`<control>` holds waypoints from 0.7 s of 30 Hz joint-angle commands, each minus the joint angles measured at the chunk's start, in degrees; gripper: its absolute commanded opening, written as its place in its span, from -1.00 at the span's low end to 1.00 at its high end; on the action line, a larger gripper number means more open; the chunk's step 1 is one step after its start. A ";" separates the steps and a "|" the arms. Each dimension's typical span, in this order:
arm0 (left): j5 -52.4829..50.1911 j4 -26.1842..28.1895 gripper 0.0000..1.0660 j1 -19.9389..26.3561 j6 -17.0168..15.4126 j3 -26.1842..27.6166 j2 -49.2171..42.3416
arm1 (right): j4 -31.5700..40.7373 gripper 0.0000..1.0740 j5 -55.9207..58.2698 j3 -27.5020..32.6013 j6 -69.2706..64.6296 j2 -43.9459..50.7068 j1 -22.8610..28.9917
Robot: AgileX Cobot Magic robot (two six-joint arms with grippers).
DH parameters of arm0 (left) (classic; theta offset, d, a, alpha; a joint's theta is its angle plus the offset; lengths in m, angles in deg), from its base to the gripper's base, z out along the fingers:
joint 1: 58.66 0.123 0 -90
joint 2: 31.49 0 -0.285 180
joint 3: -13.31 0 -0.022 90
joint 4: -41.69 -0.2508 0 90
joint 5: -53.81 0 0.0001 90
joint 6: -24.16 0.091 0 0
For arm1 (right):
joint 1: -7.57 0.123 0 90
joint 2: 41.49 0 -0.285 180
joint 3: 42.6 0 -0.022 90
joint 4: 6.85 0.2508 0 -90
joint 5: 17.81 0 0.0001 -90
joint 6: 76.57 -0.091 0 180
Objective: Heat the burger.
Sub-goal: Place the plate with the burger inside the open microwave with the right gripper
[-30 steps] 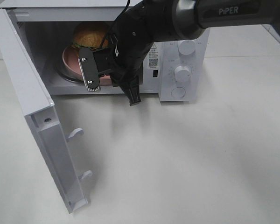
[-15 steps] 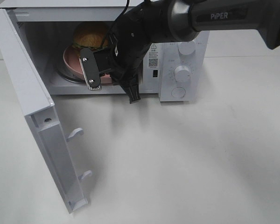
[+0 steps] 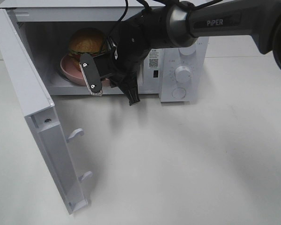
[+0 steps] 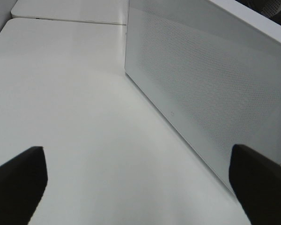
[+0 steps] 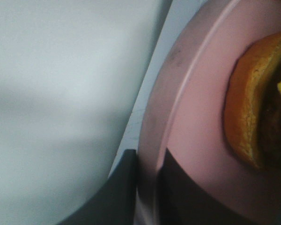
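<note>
The burger [image 3: 86, 41], with a golden-brown bun, sits on a pink plate [image 3: 68, 70] inside the open white microwave [image 3: 178, 51]. My right gripper [image 3: 113, 88] reaches into the microwave's opening and is shut on the plate's near rim. The right wrist view shows the plate [image 5: 196, 117] with its rim pinched between the two dark fingers [image 5: 124, 192], and the burger's bun edge [image 5: 243, 117] close by. My left gripper [image 4: 140, 187] is open and empty over the table, outside the microwave door [image 4: 201, 93].
The microwave door [image 3: 37, 122] stands wide open to the left, reaching towards the table's front. The control knobs [image 3: 182, 73] are on the microwave's right side. White table [image 3: 187, 164] lies in front.
The right gripper has shifted a little left with the plate. The plate and burger have moved left inside the microwave, and the plate now looks slightly tilted.
</note>
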 commanded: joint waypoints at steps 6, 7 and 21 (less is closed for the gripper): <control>-0.46 0.23 0.84 -0.52 0.00 0.00 -0.86 | 0.17 -0.36 -4.41 -0.97 -1.26 0.63 -0.17; -0.46 0.23 0.84 -0.52 0.00 0.00 -0.86 | 0.17 -0.36 -4.41 -0.97 -1.26 0.63 -0.17; -0.46 0.23 0.84 -0.52 0.00 0.00 -0.86 | 1.32 -0.24 -3.72 -0.97 -6.36 0.63 -0.17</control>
